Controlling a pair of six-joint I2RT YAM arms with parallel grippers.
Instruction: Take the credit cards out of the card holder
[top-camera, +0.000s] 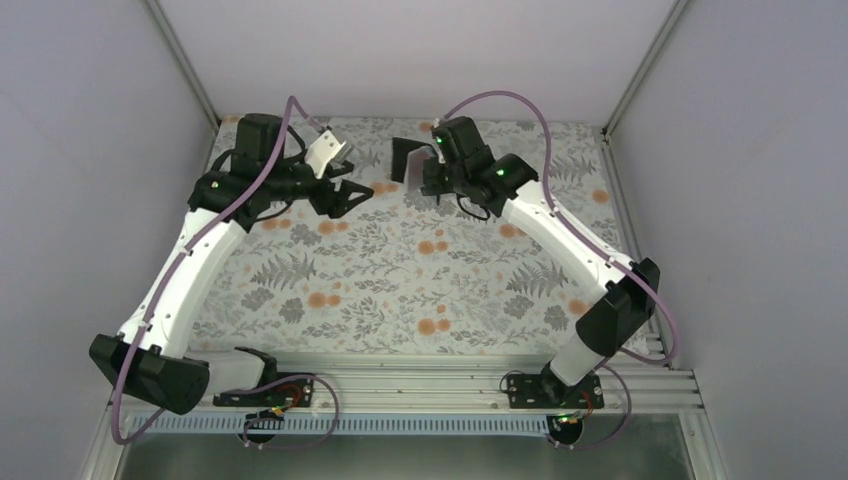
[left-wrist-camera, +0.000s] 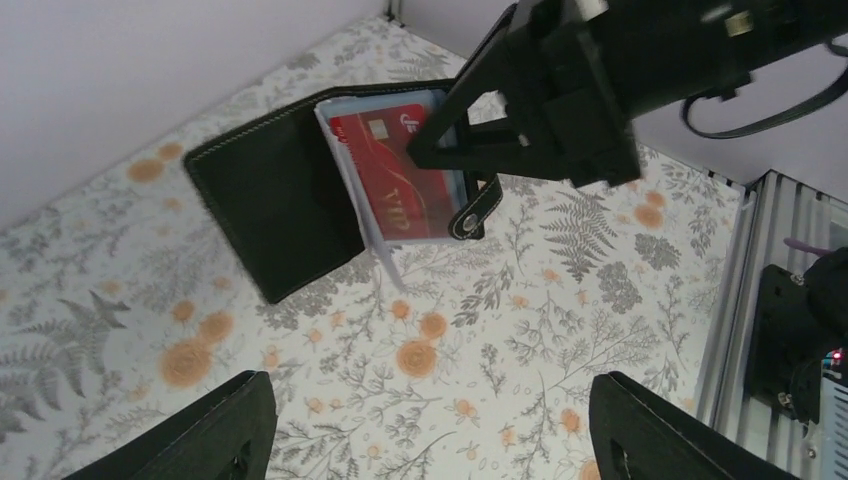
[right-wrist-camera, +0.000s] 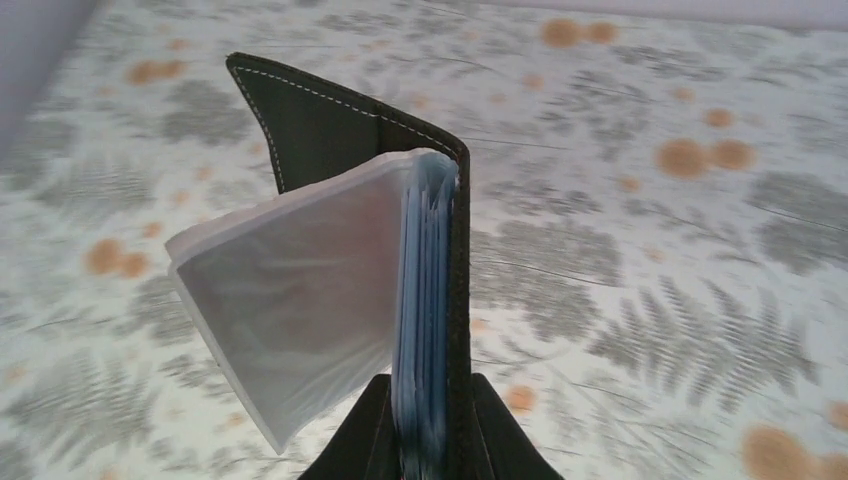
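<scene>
**Left gripper's free and staring right at the card**

At the far middle of the floral table (top-camera: 400, 290) the two arms reach in toward each other. The right gripper (top-camera: 425, 172) pinches the black card holder (top-camera: 402, 160) by its cover edge and keeps it upright, spread open like a book. Its bottom edge is well clear of the table.

The left gripper (top-camera: 350, 197) sits just left of it with its fingers spread wide and nothing in them, so I'd guess that one does the pulling.

The red credit card (left-wrist-camera: 400, 180) is dead ahead of it, face on, long axis slanting down to the right in the left wrist view. That's the only view showing red. The right wrist view just gives blue sleeve edges (right-wrist-camera: 425, 300) and one clear sleeve (right-wrist-camera: 290, 300) fanned out. In the top view the holder is a dark flap with a pale sleeve beside it.
</scene>
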